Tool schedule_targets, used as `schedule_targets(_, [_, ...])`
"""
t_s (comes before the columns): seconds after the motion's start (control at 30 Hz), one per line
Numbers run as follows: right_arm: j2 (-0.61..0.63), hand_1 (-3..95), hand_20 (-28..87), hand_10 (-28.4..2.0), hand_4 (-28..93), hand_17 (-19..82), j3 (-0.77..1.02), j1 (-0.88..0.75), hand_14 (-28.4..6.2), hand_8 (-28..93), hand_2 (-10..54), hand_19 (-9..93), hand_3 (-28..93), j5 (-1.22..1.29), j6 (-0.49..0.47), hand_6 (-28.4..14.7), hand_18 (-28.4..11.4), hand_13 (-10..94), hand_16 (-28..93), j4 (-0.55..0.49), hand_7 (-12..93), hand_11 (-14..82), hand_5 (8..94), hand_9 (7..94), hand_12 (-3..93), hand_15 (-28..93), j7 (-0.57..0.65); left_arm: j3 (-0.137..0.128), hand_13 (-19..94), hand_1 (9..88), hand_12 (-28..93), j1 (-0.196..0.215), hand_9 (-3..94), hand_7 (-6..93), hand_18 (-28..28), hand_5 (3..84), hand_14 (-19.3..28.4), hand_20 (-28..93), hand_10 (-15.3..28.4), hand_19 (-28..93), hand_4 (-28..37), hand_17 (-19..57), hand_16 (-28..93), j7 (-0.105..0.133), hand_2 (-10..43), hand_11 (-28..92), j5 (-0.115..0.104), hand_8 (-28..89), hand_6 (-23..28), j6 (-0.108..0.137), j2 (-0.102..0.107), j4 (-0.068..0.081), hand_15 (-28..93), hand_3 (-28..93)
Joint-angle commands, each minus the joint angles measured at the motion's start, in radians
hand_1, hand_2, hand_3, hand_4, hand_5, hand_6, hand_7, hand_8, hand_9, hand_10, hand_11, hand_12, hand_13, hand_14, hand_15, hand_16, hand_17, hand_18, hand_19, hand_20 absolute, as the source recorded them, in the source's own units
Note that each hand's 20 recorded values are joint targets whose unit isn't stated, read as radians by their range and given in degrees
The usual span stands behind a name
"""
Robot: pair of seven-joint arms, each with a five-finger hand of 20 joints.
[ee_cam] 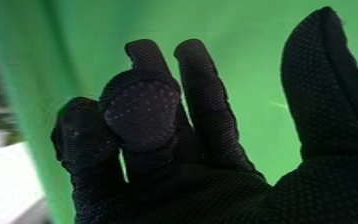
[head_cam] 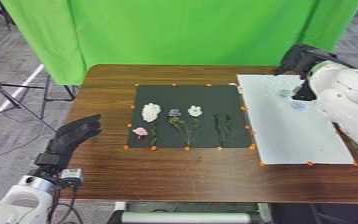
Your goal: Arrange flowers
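Note:
My right hand point(head_cam: 306, 59) is over the far edge of the white board point(head_cam: 291, 135), open, with nothing held. In the right wrist view the same hand point(ee_cam: 202, 192) has its thumb well apart from the fingers, some slightly bent. My left hand point(head_cam: 69, 137) stays open near the table's left edge. On the black mat point(head_cam: 233, 100) lie a long white flower point(head_cam: 151, 112), a pink flower point(head_cam: 140, 131), a bluish flower point(head_cam: 175, 113), a small white flower point(head_cam: 195, 111) and green stems point(head_cam: 227, 127). Pale greenish and blue pieces point(head_cam: 300, 106) rest on the board near my right wrist.
Small orange markers point(head_cam: 188, 148) line the mat and the board. Brown wooden table point(head_cam: 158, 175) surrounds them. A green curtain point(head_cam: 184, 35) hangs behind the table, and a dark stand point(head_cam: 15, 97) is on the floor at the left.

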Motion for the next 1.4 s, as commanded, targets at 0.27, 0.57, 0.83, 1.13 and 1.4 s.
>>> schedule_targets(0.27, [0.018, 29.3, 56, -15.3, -15, 47, 0.010, -0.094, -5.1, -6, -9.5, 93, 64, -0.041, -0.053, -0.5, -20.5, 81, 31, 0.077, 13, 9.0, 57.0, 61.3, 21.2, 66, 0.078, -0.003, 32, 29.5, 11, 0.003, 38.8, 12.1, 15.9, 40.8, 18.7, 16, 13.3, 12, -18.4, 2.2, 1, -0.009, -1.4, 16, 0.008, -8, -1.1, -0.010, -0.008, -0.008, 19, 60])
schedule_targets(0.57, [0.014, 29.5, 56, -15.3, -15, 47, 0.048, -0.169, -5.2, -6, -9.5, 93, 64, -0.064, -0.103, -0.5, -20.7, 81, 31, 0.074, 13, 10.1, 57.4, 63.2, 22.2, 66, 0.085, -0.005, 32, 29.6, 11, 0.004, 38.7, 12.1, 16.0, 40.9, 18.7, 16, 13.3, 12, -18.3, 2.1, 1, -0.013, -1.4, 16, 0.007, -8, -1.1, -0.016, -0.008, -0.009, 19, 61])
schedule_targets(0.83, [-0.007, 31.7, 56, -15.0, -15, 47, 0.049, -0.210, -5.1, -6, -9.5, 93, 64, -0.066, -0.079, -0.5, -20.7, 81, 31, 0.092, 13, 10.6, 58.2, 64.3, 22.1, 66, 0.097, -0.003, 32, 29.7, 11, -0.001, 38.7, 12.1, 16.0, 40.9, 18.7, 16, 13.3, 12, -18.5, 2.1, 1, -0.022, -1.4, 16, 0.014, -8, -1.1, -0.029, -0.009, -0.008, 19, 61])
schedule_targets(1.13, [0.001, 48.4, 58, -12.4, -18, 52, -0.040, -0.196, -3.2, 1, -9.0, 93, 60, -0.092, 0.107, 0.1, -19.2, 85, 31, 0.108, 16, 14.9, 65.0, 72.8, 21.9, 66, 0.101, -0.006, 32, 29.5, 11, 0.002, 38.7, 11.9, 16.0, 40.8, 18.7, 16, 13.3, 12, -18.7, 2.1, 1, -0.022, -1.4, 16, 0.010, -8, -1.0, -0.027, -0.005, -0.010, 19, 61])
schedule_targets(1.4, [0.070, 61.9, 61, -9.6, -17, 56, -0.123, -0.058, -1.7, 8, -6.7, 93, 52, -0.109, 0.270, 0.7, -18.0, 89, 32, 0.064, 19, 10.7, 77.1, 85.9, 31.7, 66, 0.094, -0.007, 32, 28.9, 11, 0.002, 38.7, 11.5, 16.0, 40.6, 18.8, 16, 13.3, 12, -18.9, 2.1, 1, -0.020, -0.7, 16, 0.009, -8, -0.5, -0.027, -0.002, -0.011, 19, 61])
